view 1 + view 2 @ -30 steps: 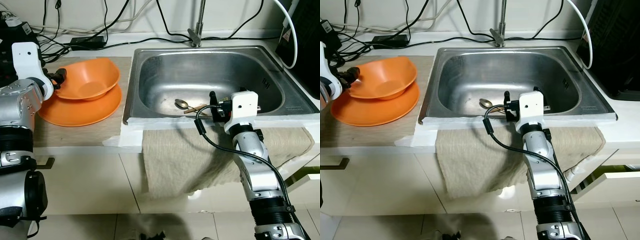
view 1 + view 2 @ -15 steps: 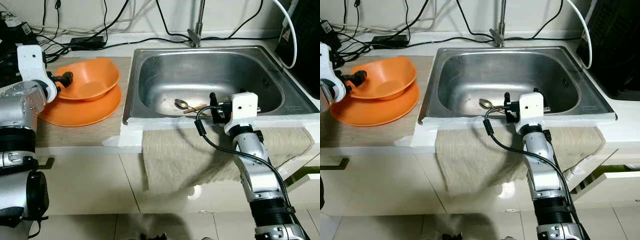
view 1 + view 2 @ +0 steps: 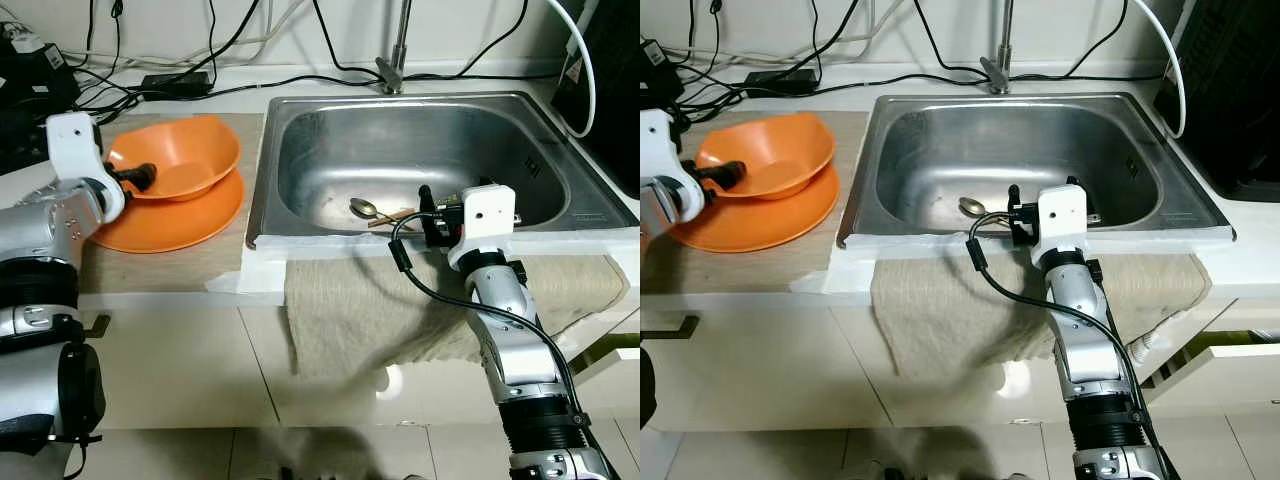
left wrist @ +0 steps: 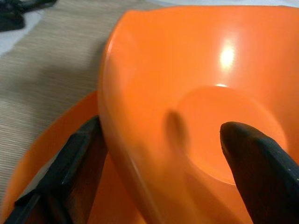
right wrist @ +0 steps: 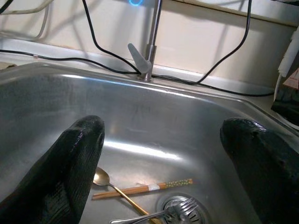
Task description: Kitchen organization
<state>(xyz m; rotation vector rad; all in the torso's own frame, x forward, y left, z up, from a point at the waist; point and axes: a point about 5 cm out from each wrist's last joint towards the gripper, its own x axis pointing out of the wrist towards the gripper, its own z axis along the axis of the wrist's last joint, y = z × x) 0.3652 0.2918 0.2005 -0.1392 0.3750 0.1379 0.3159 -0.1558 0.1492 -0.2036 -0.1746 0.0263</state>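
Left wrist view showed the left pincer [image 4: 163, 172] open and straddling the near wall of the orange bowl [image 4: 196, 93]: one finger outside, above the plate [image 4: 56, 140] below, the other inside the bowl. From the head views, the bowl [image 3: 175, 158] sat tilted on the plate [image 3: 165, 215] on the desk [image 3: 160, 268], just left of the sink [image 3: 300, 120]. The right pincer [image 5: 163, 154] hung open over the sink's front edge, with a spoon [image 3: 363, 208], chopsticks [image 5: 145, 188] and a fork [image 5: 173, 212] lying at the bottom near the drain.

My judgement: the left pincer had not yet closed on the rim. The wall is smooth and sloped, so a shallow pinch could let the bowl slip or swing on lifting. The outer finger, if pressed to the plate, might drag it along or shove it towards the cables [image 3: 180, 80] behind.
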